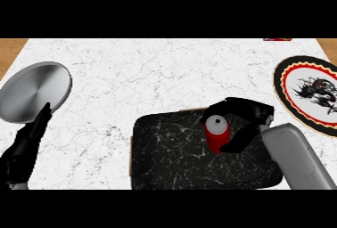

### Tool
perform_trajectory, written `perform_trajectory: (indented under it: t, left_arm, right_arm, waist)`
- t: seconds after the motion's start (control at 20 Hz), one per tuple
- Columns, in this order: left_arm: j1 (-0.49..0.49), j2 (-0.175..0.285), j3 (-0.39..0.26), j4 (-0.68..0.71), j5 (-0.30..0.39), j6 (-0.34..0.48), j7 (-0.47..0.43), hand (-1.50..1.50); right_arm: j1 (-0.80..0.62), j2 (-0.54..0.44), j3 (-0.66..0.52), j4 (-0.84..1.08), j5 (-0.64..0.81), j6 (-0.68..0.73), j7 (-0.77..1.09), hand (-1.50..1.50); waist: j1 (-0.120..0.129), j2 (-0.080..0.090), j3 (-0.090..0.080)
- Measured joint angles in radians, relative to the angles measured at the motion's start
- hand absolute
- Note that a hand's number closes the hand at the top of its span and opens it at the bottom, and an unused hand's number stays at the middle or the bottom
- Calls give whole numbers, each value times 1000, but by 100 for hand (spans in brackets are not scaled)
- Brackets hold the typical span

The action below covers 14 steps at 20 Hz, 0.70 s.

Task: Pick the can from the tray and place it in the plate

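My right hand (247,113) is curled round the can (216,131)!
Over the tray (171,156) — patterned plate (309,95) off right, left hand (26,142) straight-fingered.

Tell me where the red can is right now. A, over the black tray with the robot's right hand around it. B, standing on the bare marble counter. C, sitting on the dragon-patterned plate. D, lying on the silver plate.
A: the right hand is curled round the red can, and both show within the outline of the black tray.
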Motion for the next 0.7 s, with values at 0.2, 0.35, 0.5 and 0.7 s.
perform_trajectory:
  t: [0.2,0.35,0.5,0.7]
  left_arm:
    - [25,-12,18,-27,-15,-24,0,0]
    - [12,-22,34,-22,-25,-40,9,0]
    - [23,-37,40,-12,-36,-42,-13,0]
    - [32,-38,56,-17,-32,-30,-9,0]
  right_arm:
    - [18,14,-21,-12,29,5,-42,150]
    - [28,26,-19,-5,77,-11,-86,150]
    - [45,-5,-44,-4,113,-33,-126,150]
    - [77,-250,-194,49,164,-71,-186,150]
  waist:
    - [0,0,0]
    - [-1,-1,0]
    - [-2,0,0]
    - [-42,7,5]
